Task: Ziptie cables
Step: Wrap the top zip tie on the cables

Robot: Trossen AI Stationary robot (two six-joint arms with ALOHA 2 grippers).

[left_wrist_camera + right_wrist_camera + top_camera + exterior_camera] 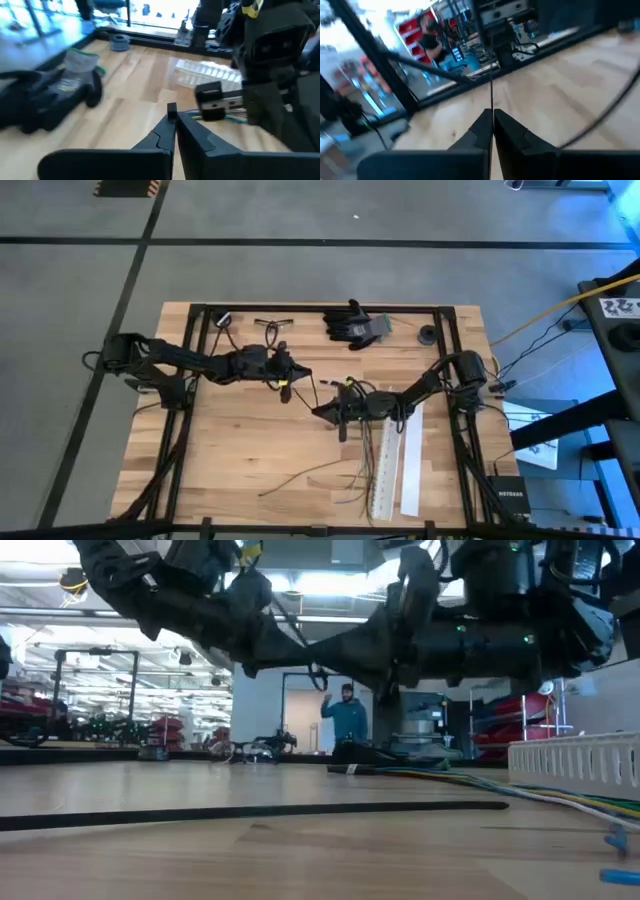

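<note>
mostly cables (368, 465) (loose) lengthwise along strips (388, 460)

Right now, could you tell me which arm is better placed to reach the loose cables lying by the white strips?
The right arm. Its tool hangs nearer the loose cables and the white strips; it is shut on a thin wire. The left tool sits farther back, toward the black glove.

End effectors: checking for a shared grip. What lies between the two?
In the high view, one thin dark strand runs from the left end effector to the right end effector, over bare table; cable or ziptie, I cannot tell.
</note>
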